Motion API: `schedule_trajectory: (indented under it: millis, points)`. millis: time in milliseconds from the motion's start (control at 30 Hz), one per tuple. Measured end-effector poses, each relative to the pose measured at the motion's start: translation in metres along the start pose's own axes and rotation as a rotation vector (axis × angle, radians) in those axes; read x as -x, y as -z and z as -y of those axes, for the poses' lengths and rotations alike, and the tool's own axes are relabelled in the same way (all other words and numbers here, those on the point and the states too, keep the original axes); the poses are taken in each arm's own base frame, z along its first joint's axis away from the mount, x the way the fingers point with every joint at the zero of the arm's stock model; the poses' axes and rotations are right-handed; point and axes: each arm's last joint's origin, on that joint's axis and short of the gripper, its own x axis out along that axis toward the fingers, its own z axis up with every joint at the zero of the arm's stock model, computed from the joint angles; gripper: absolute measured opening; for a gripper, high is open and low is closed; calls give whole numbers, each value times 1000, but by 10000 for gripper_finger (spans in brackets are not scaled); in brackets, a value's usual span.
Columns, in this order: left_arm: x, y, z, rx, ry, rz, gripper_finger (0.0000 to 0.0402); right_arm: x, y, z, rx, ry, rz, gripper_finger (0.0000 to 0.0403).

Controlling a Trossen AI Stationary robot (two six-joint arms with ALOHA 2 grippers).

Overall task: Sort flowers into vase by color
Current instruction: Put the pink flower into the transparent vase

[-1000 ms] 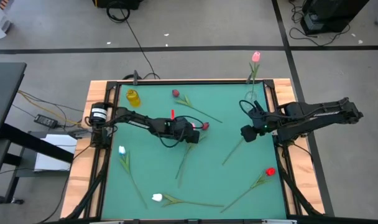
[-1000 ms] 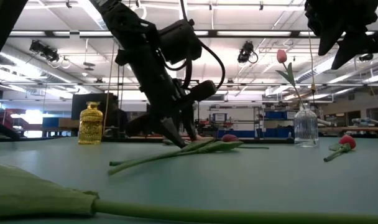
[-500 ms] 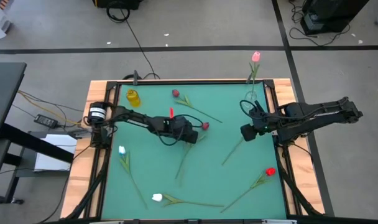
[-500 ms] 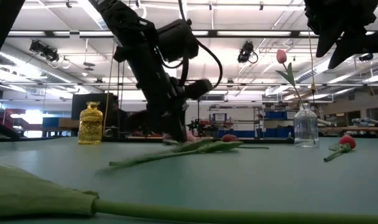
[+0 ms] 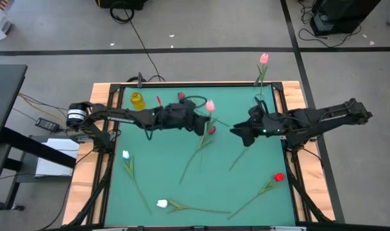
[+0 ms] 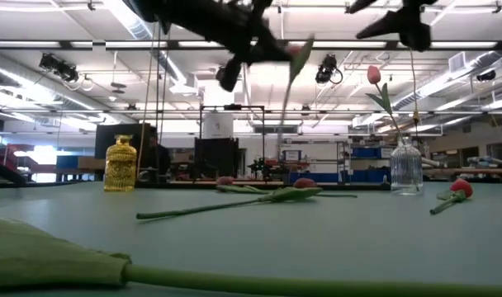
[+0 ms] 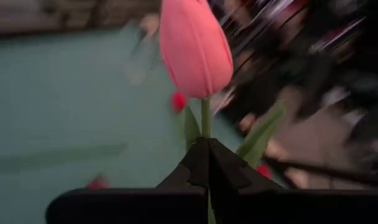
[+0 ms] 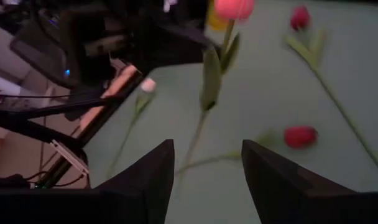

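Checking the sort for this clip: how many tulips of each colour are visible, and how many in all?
Pink: 2, one held in the left gripper at, one standing in the clear vase at
Dark red: 2, at and
Bright red: 2, at
White: 2, at and
Total: 8

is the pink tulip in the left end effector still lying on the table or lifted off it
Lifted. The left end effector is shut on the pink tulip stem, and the low view shows the bud high above the table.
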Motion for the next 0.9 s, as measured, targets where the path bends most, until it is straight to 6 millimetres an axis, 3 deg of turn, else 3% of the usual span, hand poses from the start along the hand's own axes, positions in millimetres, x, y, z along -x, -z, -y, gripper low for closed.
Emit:
schedule_trajectory:
  millis: [167,367,500,733,900]
  points:
    - [2,-19,9,21,129,160,4,-14,-3,-13,84,-74,61,221]
    - [3,-26,13,34,189,213,4,-27,-9,-16,77,-71,124,265]
    - [3,-26,13,33,194,212,4,-39,-13,-13,87,-48,146,271]
    - [4,-28,16,36,236,222,4,-62,-19,-4,75,-9,138,239]
    - [4,-28,15,34,230,217,4,-66,-21,-1,67,13,146,160]
